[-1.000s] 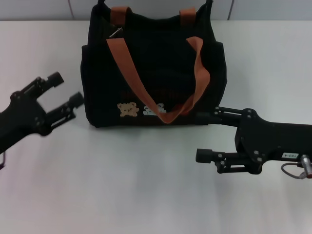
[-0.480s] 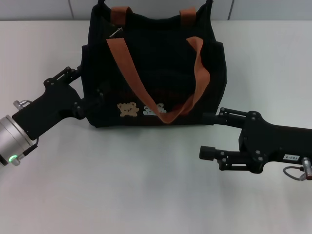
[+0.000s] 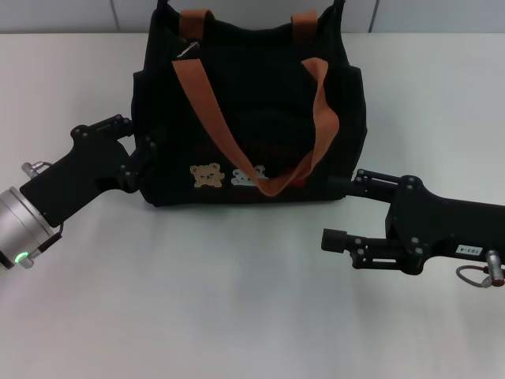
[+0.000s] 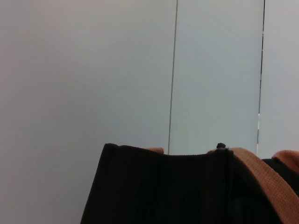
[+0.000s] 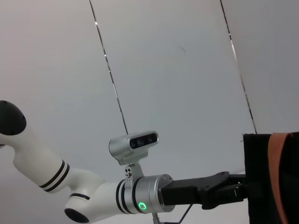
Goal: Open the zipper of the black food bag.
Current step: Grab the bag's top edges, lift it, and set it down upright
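**Both grippers at the sides of the black food bag**

The black food bag (image 3: 248, 118) stands upright on the white table (image 3: 237, 316), toward its far edge. 2 orange-brown straps (image 3: 213, 118) show: the near one hangs in a loop down the front face, ending just beside the tan bear patch (image 3: 207, 176) and the pale cat patch (image 3: 248, 177); the far one rises at the back. The zipper (image 3: 187, 52) runs along the bag's top edge, with its small silver pull tab at the top corner on the robot's left.

The left gripper (image 3: 136, 154) is against the bag's left side wall, low down. Its 2 fingers stand apart, 1 by the upper part of the wall and 1 lower, both touching or nearly touching the fabric; they are closing on the side wall between them. The left wrist view shows the bag's dark top edge and a strap against a pale wall.

The right gripper (image 3: 339, 209) lies near the bag's lower right corner. Its jaws are spread wide: 1 finger reaches to the corner, the other sits well apart over bare table. The right wrist view shows the left arm meeting the bag's side.
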